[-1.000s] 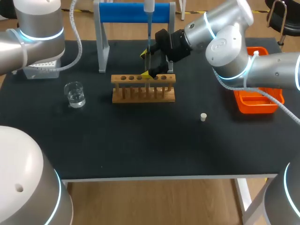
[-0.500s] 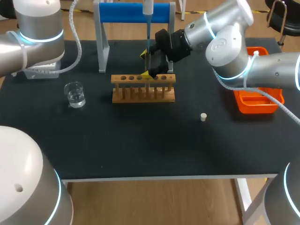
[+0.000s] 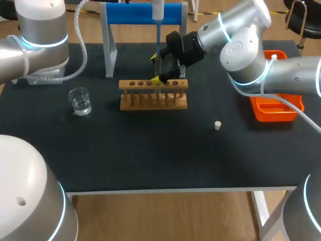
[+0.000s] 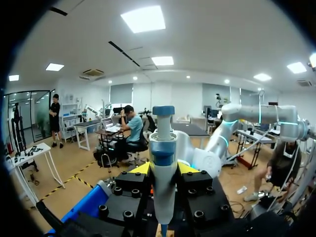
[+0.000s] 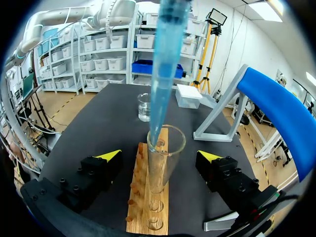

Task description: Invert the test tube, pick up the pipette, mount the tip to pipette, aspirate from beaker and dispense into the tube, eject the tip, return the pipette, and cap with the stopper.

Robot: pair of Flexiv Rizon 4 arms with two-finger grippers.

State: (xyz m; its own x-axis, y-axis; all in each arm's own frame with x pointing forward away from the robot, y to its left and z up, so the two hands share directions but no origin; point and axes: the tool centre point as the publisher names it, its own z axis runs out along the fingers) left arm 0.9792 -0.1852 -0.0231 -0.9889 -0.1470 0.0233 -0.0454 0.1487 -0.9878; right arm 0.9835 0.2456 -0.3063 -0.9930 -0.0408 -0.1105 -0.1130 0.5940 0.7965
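Your left gripper (image 4: pixel 163 168) clamps the pipette (image 4: pixel 163 145); its blue tip (image 5: pixel 167 59) dips into the test tube (image 5: pixel 159 174); your right gripper (image 5: pixel 159 155) stands released, fingers wide either side.

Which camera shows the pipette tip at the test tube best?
The right wrist view: the blue pipette tip ends right at the mouth of the test tube. The head view shows only a thin line; the left wrist view, mostly the pipette itself.
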